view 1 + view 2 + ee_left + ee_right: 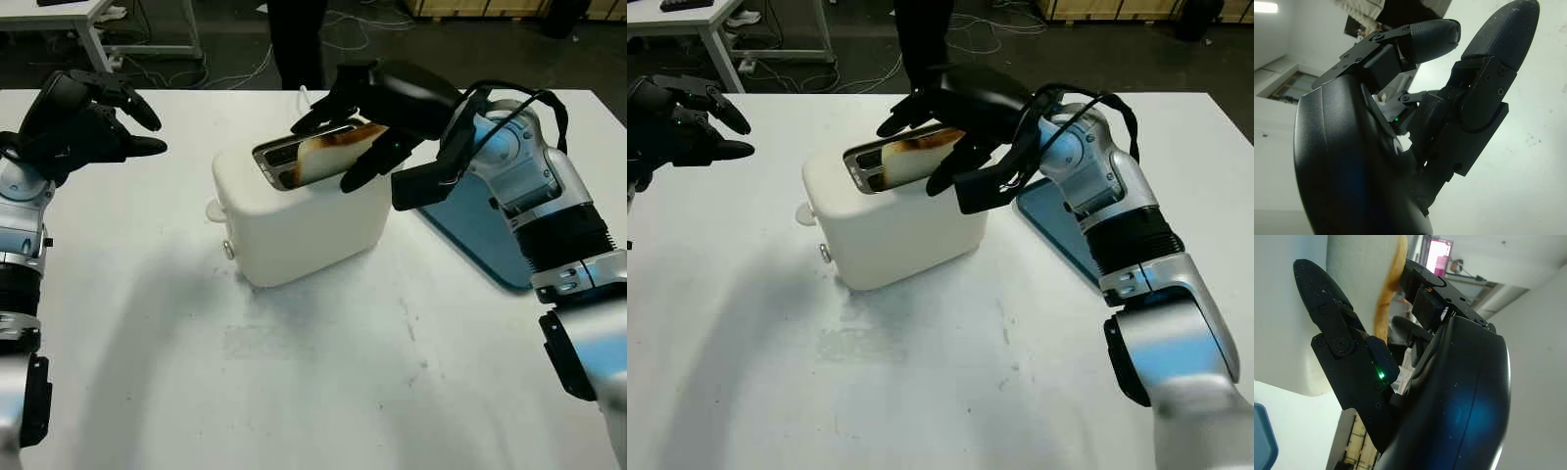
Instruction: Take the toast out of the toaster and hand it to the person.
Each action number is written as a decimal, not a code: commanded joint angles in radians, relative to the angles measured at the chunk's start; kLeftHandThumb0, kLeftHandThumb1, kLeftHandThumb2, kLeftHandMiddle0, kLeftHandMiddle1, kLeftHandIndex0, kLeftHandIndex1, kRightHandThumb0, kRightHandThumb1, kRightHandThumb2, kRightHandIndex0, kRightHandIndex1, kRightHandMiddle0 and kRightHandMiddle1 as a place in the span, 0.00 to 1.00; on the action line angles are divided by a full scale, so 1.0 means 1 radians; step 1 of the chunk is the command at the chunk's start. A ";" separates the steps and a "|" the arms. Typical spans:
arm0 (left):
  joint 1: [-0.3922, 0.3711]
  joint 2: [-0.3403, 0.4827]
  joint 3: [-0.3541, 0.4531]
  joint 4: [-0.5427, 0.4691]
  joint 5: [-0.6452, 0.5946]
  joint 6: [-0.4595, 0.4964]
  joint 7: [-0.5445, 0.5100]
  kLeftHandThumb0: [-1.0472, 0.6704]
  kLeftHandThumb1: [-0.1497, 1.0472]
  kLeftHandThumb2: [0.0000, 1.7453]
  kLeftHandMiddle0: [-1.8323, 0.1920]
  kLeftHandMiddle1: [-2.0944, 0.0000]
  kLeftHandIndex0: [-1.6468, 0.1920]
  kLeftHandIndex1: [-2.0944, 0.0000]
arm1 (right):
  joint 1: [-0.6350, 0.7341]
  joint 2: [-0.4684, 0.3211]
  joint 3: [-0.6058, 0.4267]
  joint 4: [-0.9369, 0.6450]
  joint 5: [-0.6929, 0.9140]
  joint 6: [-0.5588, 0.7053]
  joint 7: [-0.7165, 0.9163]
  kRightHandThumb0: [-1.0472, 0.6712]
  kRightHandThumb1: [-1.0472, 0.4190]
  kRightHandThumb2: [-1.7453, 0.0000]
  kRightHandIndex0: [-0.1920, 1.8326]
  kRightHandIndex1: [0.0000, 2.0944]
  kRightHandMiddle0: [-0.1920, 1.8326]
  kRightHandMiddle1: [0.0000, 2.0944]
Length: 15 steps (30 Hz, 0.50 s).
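A white toaster (294, 230) stands in the middle of the white table (294, 392). A slice of toast (315, 163) with a browned crust sticks up at a tilt out of its slot. My right hand (331, 149) reaches in from the right and is half open around the toast, thumb on the near face and fingers behind it. Up close in the right wrist view, the crust (1387, 303) runs between the thumb (1327, 298) and the other fingers. My left hand (118, 122) hovers above the table's far left, apart from the toaster.
A blue tray (470, 240) lies flat on the table under my right forearm, right of the toaster. A person's dark legs (294, 39) stand behind the far table edge. Another table and cables lie on the floor beyond.
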 commanded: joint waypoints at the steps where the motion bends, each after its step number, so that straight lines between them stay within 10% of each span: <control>1: 0.004 -0.003 0.007 0.000 -0.007 -0.005 0.006 0.00 0.70 0.00 0.37 0.53 0.37 0.53 | -0.014 -0.003 0.007 0.018 -0.012 -0.024 -0.017 0.27 0.25 0.99 0.24 0.49 0.45 0.06; 7: 0.004 -0.009 0.012 0.001 -0.014 -0.003 0.007 0.00 0.69 0.00 0.37 0.53 0.36 0.53 | -0.011 -0.011 0.021 0.035 -0.047 -0.044 -0.033 0.33 0.19 0.99 0.33 0.50 0.52 0.11; 12: 0.001 -0.005 0.008 0.009 -0.005 -0.012 0.009 0.00 0.70 0.00 0.37 0.53 0.37 0.52 | -0.010 -0.012 0.015 0.023 -0.049 -0.020 -0.028 0.33 0.12 1.00 0.46 0.77 0.44 0.69; 15: 0.000 -0.008 0.010 0.008 -0.010 -0.009 0.007 0.00 0.70 0.00 0.37 0.52 0.37 0.52 | -0.008 -0.015 0.012 0.016 -0.059 -0.019 -0.041 0.31 0.12 1.00 0.55 0.83 0.47 0.82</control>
